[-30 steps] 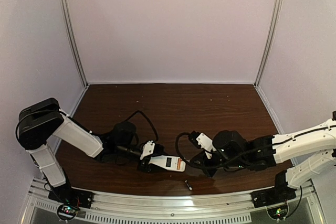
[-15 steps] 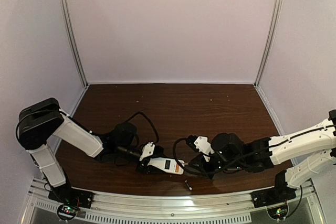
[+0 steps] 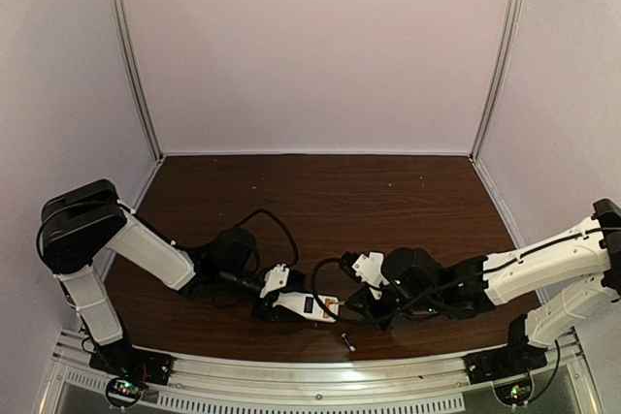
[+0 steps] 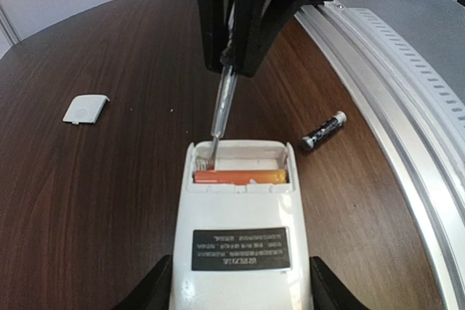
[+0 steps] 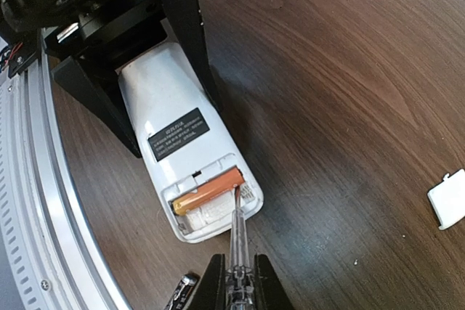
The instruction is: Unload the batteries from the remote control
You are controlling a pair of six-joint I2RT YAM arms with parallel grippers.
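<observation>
The white remote control (image 4: 240,237) lies back side up with its battery bay open, also seen in the top view (image 3: 307,305) and the right wrist view (image 5: 178,117). My left gripper (image 4: 240,290) is shut on its sides. An orange battery (image 4: 240,176) sits in the bay (image 5: 208,190); the slot beside it is empty. My right gripper (image 5: 237,284) is shut on a clear-handled screwdriver (image 5: 237,237), whose tip touches the orange battery's end by the spring. A dark battery with a silvery end (image 4: 324,130) lies loose on the table (image 3: 347,341).
The small white cover piece (image 4: 85,108) lies on the brown table away from the remote, and shows at the right edge of the right wrist view (image 5: 450,197). A metal rail (image 4: 407,107) runs along the near table edge, close to the loose battery.
My right arm has moved left toward the remote, bringing the screwdriver tip into the open battery bay. The left gripper and remote shifted slightly.
</observation>
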